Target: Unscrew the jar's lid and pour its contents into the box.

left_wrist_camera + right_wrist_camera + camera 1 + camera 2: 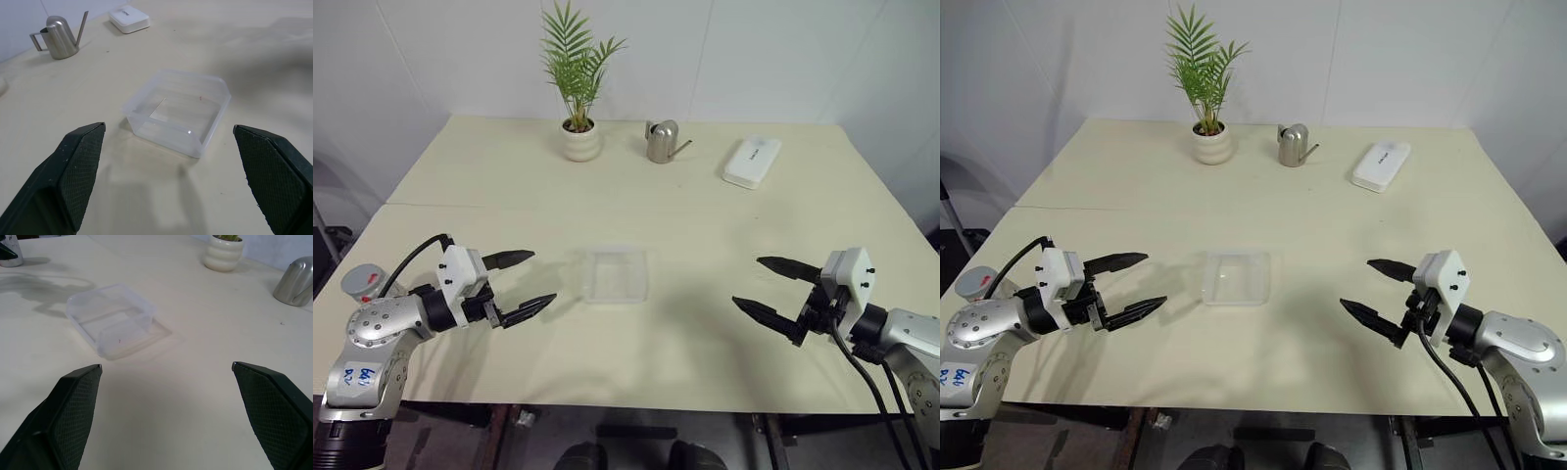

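Centrally on the matte cream table [705, 225] sits the box [616, 274], a shallow clear plastic tray with rounded corners. Left gripper [521, 286] and right gripper [771, 290] flank it, black textured fingers spread apart, holding nothing.

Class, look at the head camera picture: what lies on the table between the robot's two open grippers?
The box, clear and empty, sits between the left gripper and the right gripper in the left eye view; around it, bare table.
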{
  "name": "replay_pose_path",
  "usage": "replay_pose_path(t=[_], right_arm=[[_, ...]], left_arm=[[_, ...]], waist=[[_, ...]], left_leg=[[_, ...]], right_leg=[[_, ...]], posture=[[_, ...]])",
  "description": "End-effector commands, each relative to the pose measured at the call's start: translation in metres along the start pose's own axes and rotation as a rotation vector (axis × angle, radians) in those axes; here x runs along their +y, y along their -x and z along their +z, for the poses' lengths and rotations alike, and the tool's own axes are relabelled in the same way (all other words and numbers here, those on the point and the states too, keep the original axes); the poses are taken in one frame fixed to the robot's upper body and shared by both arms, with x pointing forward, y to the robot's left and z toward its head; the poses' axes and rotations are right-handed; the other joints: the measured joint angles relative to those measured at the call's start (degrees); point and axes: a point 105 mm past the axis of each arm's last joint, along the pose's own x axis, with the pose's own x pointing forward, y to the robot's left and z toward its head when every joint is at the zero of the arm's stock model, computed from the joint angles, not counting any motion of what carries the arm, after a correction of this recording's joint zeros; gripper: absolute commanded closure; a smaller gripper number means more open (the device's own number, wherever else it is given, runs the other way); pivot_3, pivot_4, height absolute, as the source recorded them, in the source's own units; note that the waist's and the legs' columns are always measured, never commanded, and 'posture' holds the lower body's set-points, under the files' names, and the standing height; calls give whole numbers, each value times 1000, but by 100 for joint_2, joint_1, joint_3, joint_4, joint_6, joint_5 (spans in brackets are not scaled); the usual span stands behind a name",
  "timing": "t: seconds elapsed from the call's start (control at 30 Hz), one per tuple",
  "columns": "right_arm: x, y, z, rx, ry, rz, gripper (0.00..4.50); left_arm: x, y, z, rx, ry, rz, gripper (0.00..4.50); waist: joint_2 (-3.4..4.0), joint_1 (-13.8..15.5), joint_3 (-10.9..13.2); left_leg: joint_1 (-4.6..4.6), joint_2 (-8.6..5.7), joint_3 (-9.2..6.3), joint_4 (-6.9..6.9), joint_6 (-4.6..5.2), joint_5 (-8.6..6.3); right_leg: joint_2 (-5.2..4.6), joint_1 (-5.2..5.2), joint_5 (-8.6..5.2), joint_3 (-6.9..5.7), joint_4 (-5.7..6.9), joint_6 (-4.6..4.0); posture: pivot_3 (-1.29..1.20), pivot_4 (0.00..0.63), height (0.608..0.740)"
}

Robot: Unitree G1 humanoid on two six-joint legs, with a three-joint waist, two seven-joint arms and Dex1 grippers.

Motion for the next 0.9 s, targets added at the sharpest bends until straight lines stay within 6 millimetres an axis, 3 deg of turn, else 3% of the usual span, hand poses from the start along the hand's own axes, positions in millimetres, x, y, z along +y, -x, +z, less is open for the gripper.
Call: replay_pose_path(t=[0.03,0.17,0.33,0.53,0.63,0.8,0.9], right_arm=[[4,-4,9,-28,9,32,0],[6,-14,8,-38,-23,93,0],[10,-34,22,-101,-39,188,0],[29,-64,40,-187,-37,365,0],[37,-79,47,-214,-18,435,0],[42,-98,54,-235,-10,497,0],[45,-106,55,-243,-5,520,0]], left_arm=[[1,8,13,-12,-43,17,33],[-4,24,6,9,-15,123,33],[-16,57,-15,54,44,373,33],[-29,122,-44,107,98,946,33],[-46,138,-62,172,132,1091,33],[-42,176,-77,83,264,1498,33],[-31,174,-79,113,209,1533,33]], waist=[[0,-8,0],[-1,-45,0],[-4,-47,0],[-10,-5,0],[-13,15,-2],[-21,23,-7],[-36,15,-16]], left_leg=[[0,1,5,-1,0,0],[-2,9,33,-2,1,-2],[-2,17,40,2,4,-7],[-9,29,48,15,10,-25],[-17,34,46,32,13,-38],[-33,38,45,83,27,-98],[-31,42,46,87,24,-98]], right_leg=[[1,-4,0,6,2,0],[6,-22,2,31,7,-4],[8,-25,4,37,4,-7],[13,-28,12,41,-7,-17],[15,-31,13,38,-6,-19],[14,-33,14,39,-9,-18],[17,-33,17,39,-2,-18]], posture=[[0,150,740],[0,150,740],[0,150,740],[0,150,740],[0,150,740],[0,150,740],[0,150,740]])
